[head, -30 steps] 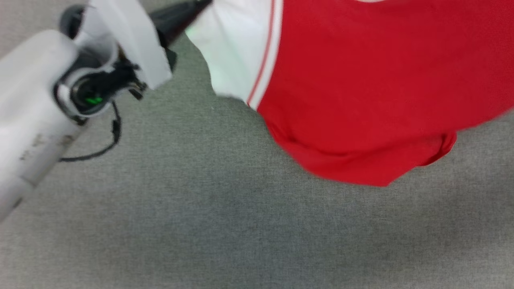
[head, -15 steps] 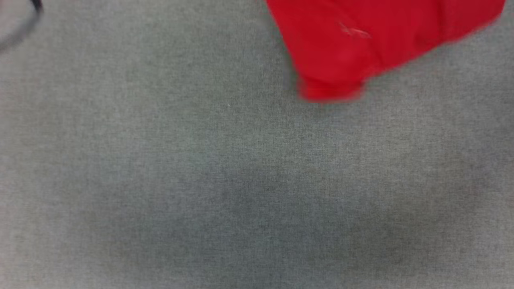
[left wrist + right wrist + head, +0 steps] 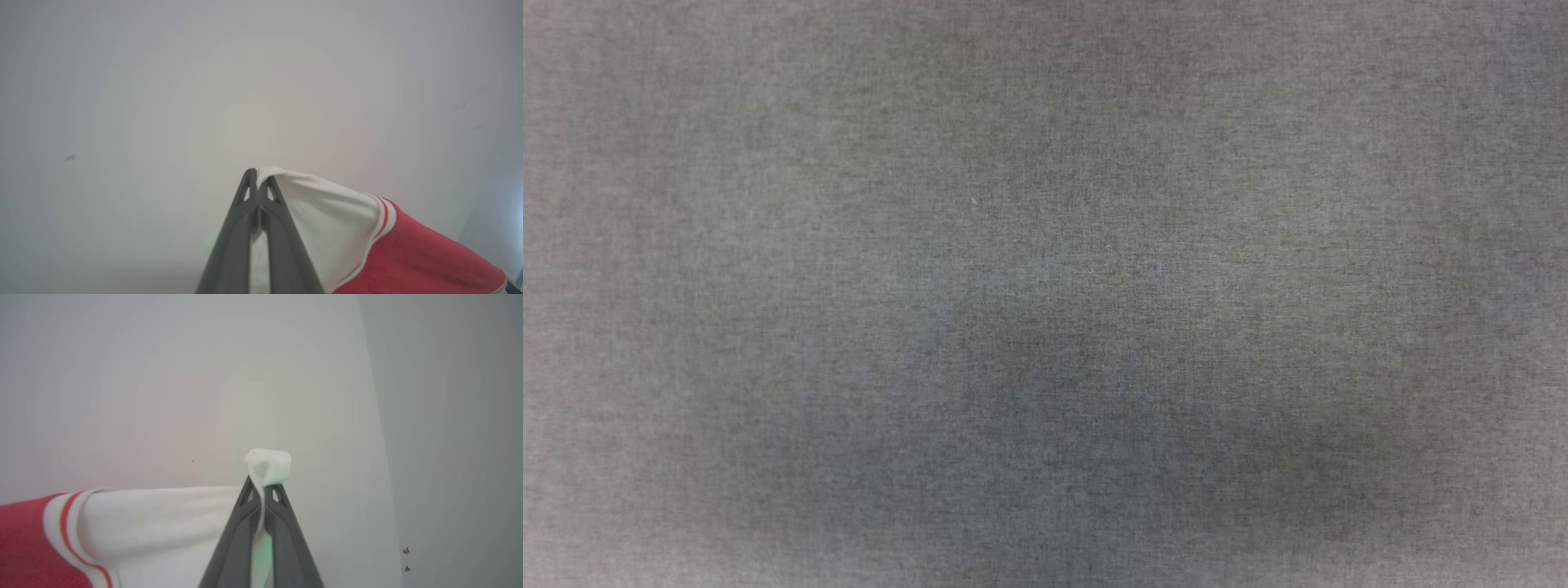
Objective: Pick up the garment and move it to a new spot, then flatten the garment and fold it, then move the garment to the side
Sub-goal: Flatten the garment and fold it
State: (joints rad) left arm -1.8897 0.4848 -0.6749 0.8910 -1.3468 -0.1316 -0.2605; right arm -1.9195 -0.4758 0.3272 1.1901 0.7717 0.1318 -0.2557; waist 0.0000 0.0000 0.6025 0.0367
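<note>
In the head view a grey cloth surface (image 3: pixel 1045 294) was seen; in the left wrist view the left gripper (image 3: pixel 257 179) was pinched tight on a white sleeve edge of the garment (image 3: pixel 339 220), open pale wall (image 3: pixel 163 81) lying beyond; in the right wrist view the right gripper (image 3: pixel 263 486) was clamped on the other sleeve, a wall corner (image 3: pixel 374 416) to its right.

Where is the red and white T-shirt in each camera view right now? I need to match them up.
Head view: grey cloth surface, shadowed at low centre.
Left wrist view: the garment hangs lower right, white sleeve pinched in the shut left gripper.
Right wrist view: lower left, the other white sleeve pinched in the shut right gripper.
Shared landmark: the red body past the striped seam.
</note>
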